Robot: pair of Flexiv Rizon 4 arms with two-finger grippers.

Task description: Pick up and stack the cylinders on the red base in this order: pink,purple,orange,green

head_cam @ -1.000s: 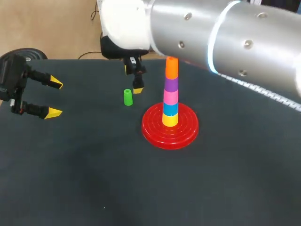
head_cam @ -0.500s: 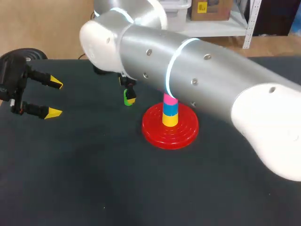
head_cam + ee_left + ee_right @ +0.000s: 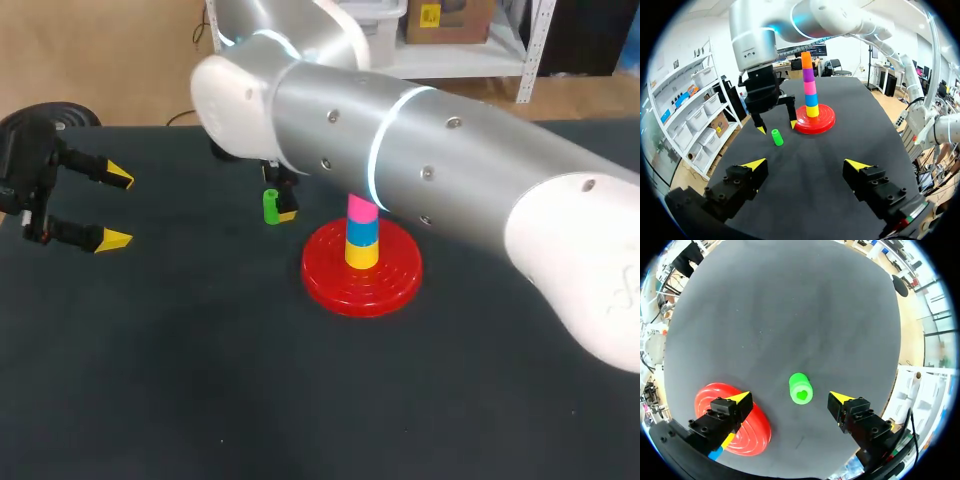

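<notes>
Seeing right tool [image 3: 790,397] hanging wide open over green cylinder [image 3: 800,388], fingers either side, gripping nothing. Noting cylinder standing upright on dark bench [image 3: 200,380], near red base [image 3: 340,285] carrying yellow-blue-pink-purple-orange stack [image 3: 810,90]. Logging left tool [image 3: 806,164] wide open, empty, well apart.

A dark table [image 3: 200,400] is lying flat and wide. Near its middle, a blue cylinder [image 3: 362,231] is sitting right on top of a yellow cylinder [image 3: 361,255], touching it.
</notes>
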